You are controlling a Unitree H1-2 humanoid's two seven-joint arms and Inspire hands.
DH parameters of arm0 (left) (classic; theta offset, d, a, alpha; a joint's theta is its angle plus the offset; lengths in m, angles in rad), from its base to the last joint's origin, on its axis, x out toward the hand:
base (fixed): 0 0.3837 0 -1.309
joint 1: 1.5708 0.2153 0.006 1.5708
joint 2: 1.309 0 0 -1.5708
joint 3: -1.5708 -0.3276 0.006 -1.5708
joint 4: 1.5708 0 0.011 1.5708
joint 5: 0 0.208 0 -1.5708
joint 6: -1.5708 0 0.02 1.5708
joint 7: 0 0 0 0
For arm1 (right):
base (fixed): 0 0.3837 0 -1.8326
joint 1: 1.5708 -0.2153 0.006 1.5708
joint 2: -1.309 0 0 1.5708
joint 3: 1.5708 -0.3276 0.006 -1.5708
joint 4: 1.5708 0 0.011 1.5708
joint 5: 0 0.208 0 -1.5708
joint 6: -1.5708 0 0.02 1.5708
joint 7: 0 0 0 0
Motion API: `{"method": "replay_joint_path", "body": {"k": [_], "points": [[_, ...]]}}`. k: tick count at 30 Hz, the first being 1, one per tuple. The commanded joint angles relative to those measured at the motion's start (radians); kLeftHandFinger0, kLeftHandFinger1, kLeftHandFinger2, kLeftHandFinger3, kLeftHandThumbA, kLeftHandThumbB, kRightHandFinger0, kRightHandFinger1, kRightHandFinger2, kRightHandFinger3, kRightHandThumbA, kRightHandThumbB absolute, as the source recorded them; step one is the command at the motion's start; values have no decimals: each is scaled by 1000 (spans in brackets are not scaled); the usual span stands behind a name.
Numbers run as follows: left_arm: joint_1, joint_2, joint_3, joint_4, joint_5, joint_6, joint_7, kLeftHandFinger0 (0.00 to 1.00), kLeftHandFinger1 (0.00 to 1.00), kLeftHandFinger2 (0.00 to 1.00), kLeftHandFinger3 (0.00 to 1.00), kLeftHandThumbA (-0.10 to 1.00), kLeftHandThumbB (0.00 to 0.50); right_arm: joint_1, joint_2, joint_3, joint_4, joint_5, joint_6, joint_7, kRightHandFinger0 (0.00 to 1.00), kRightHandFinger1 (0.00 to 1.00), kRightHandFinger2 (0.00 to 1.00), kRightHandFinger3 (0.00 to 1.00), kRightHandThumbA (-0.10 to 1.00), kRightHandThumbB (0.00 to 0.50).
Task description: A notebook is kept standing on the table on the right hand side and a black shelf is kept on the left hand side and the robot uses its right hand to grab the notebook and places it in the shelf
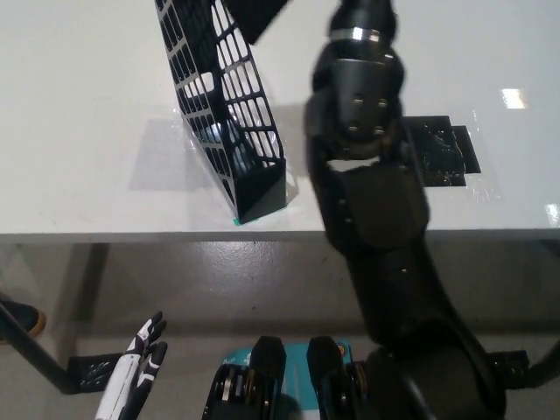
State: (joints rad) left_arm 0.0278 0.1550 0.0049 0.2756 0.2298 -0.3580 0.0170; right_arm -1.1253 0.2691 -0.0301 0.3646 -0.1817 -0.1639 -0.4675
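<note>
A black shelf (229, 105) with an open grid pattern is seen on a pale grey-white table (79, 114). A black notebook (254, 13) is shown at the top edge. The right arm (372, 219) is black throughout. The left hand (136, 367) is white with black fingers. Glossy black tape patches (442, 153) are stuck on the table.

White table (87, 105), black tape patch (442, 149) on its right side, grey floor (219, 280) below
</note>
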Motion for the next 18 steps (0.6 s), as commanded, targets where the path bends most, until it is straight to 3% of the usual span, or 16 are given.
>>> {"method": "replay_joint_path", "body": {"k": [1,18], "points": [[-3,17,-5,-31,7,-26,10,1000,1000,1000,1000,1000,130,-108,15,30,33,-107,-34,-86,0,178,636,750,-100,82],[3,20,-8,-16,-6,-69,7,1000,1000,1000,1000,1000,95,-172,-6,40,390,-104,-176,-175,0,73,520,723,-100,79]]}}
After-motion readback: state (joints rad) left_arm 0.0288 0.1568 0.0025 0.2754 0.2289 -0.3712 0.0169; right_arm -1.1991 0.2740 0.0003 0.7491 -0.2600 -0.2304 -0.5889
